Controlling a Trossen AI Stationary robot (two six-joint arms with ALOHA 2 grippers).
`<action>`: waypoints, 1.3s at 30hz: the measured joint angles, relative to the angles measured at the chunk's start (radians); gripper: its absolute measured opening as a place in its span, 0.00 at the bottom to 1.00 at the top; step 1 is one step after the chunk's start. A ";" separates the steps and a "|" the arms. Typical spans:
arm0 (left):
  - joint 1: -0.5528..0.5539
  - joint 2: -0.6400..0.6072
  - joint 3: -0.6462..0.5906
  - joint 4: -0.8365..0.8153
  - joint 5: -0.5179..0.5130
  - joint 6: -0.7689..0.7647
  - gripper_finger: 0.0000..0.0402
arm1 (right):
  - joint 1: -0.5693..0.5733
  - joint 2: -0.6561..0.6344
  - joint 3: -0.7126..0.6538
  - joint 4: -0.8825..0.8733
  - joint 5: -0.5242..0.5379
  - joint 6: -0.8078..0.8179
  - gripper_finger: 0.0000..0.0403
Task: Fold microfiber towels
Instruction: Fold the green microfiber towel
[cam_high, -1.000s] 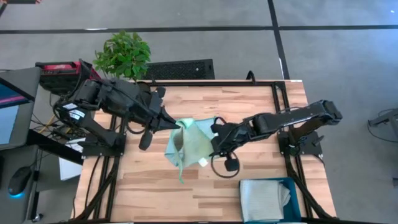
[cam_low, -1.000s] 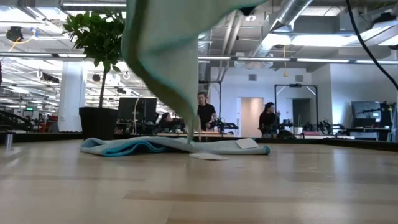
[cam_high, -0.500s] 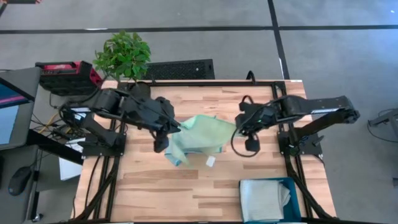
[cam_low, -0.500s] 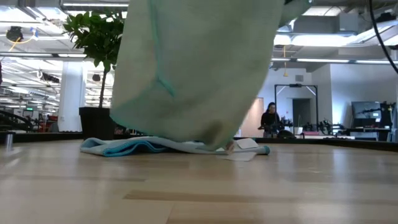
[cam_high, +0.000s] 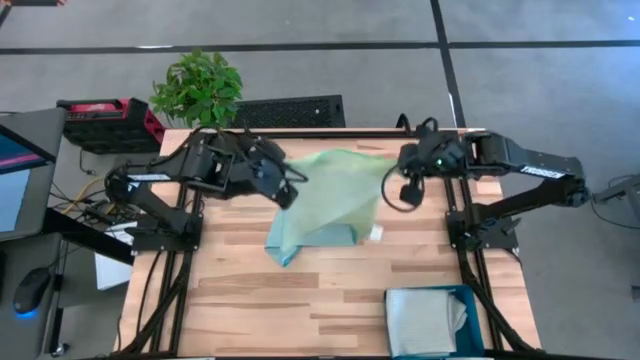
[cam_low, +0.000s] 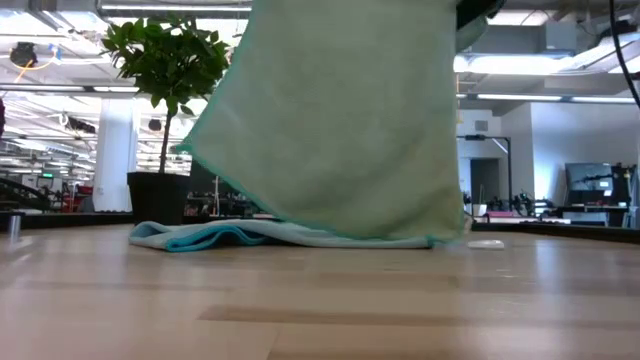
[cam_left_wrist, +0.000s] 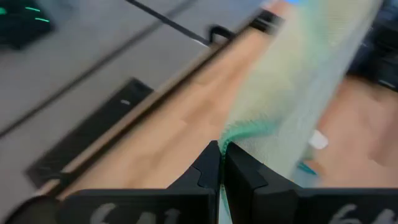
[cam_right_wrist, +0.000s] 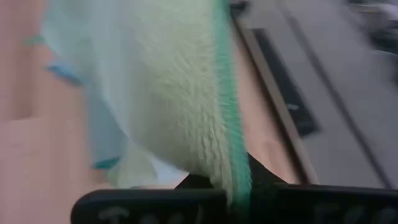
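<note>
A pale green microfiber towel (cam_high: 340, 195) hangs spread between my two grippers over the middle of the table, filling the upper middle of the low view (cam_low: 340, 120). My left gripper (cam_high: 292, 193) is shut on its left upper corner and my right gripper (cam_high: 398, 168) on its right upper corner. The towel's lower edge (cam_low: 330, 228) hangs just above a light blue towel (cam_high: 283, 246) that lies flat on the wood (cam_low: 200, 236); whether they touch, I cannot tell. My left gripper pinches the green towel's hemmed corner (cam_left_wrist: 238, 133) between its two shut fingers, slanting down from the table's left. The cloth runs away from the fingers and hangs below them. My right gripper pinches the towel's dark green hemmed edge (cam_right_wrist: 234, 146) between its shut fingers, slanting down from the table's right. The top edge between the two holds looks drawn out straight.
A dark teal bin (cam_high: 472, 298) at the near right corner holds a folded light grey towel (cam_high: 425, 320). A potted plant (cam_high: 198, 88) stands at the far left corner. Bare wood lies along the near edge (cam_high: 260, 310).
My grippers have drawn apart: the right has gone up and toward the table's far right, the left has tipped downward and rolled. The green towel, bunched and hanging narrow a second ago, has spread out into a wide sheet between them.
</note>
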 joint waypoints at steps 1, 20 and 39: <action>0.017 0.000 -0.003 0.002 -0.027 -0.001 0.00 | -0.023 -0.001 0.000 0.004 0.024 -0.015 0.01; 0.209 0.000 -0.015 0.119 0.087 0.285 0.00 | -0.179 0.005 0.013 -0.024 -0.020 -0.044 0.02; 0.000 0.045 -0.297 0.063 0.445 -0.054 0.00 | 0.147 0.008 -0.256 -0.065 -0.224 0.323 0.02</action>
